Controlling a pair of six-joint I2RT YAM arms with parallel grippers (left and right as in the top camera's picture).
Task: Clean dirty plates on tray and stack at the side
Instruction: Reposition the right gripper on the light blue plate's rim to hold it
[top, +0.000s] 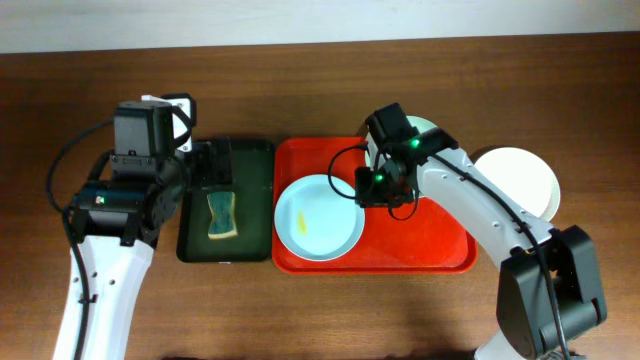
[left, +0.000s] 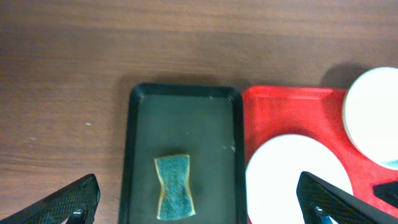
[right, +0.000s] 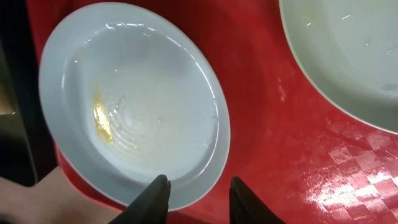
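A pale mint-blue plate (top: 318, 217) with a yellow smear lies on the left part of the red tray (top: 430, 250). A second plate (top: 427, 127) sits at the tray's back, mostly hidden under my right arm. A white plate (top: 520, 180) rests on the table to the right of the tray. My right gripper (right: 202, 193) is closing, its fingers straddling the rim of the smeared plate (right: 137, 99), with the second plate (right: 348, 56) beside it. My left gripper (left: 199, 202) is wide open and empty above the dark green tray.
The dark green tray (top: 222, 160) stands left of the red tray and holds a green-and-yellow sponge (top: 222, 215). In the left wrist view the sponge (left: 175, 196) lies between my fingers. Bare wooden table surrounds both trays.
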